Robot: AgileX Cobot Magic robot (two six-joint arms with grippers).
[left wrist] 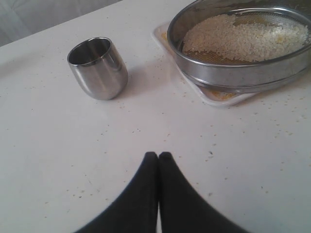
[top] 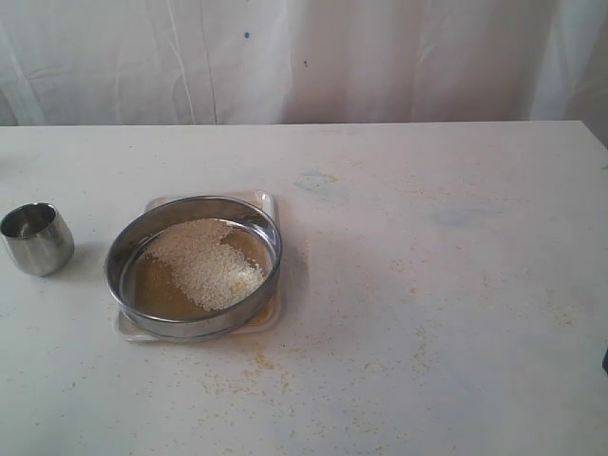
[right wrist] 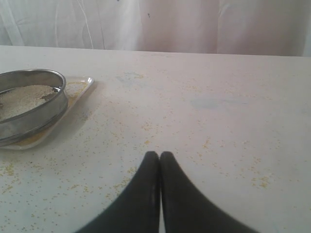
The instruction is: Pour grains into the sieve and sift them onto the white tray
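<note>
While neither arm can be made out in the exterior view, each gripper is shown in its own wrist view. The left gripper (left wrist: 158,156) is seen with its dark fingers pressed together on nothing, and the right gripper (right wrist: 159,155) is closed in the same way, also empty. A dark sliver at the right edge of the exterior view cannot be identified.

The sieve (top: 195,326) is set on the white tray (top: 265,200), at the left of the table (top: 456,285) and about midway between its far and near sides. The tray is almost wholly covered: only its corners and parts of its rim are seen. The grains (top: 204,261) are held in the sieve as a pale patch across the middle of the mesh, and yellower meal is glimpsed through the bare mesh at the near left. A steel cup (top: 36,237) stands upright left of the sieve, apart from it. The bottom of the cup is not clearly seen.

Wide open tabletop is left to the right of the tray, dusted with yellow specks. The table's far edge is met by a white curtain (top: 380,57), and its near edge is cut off.
</note>
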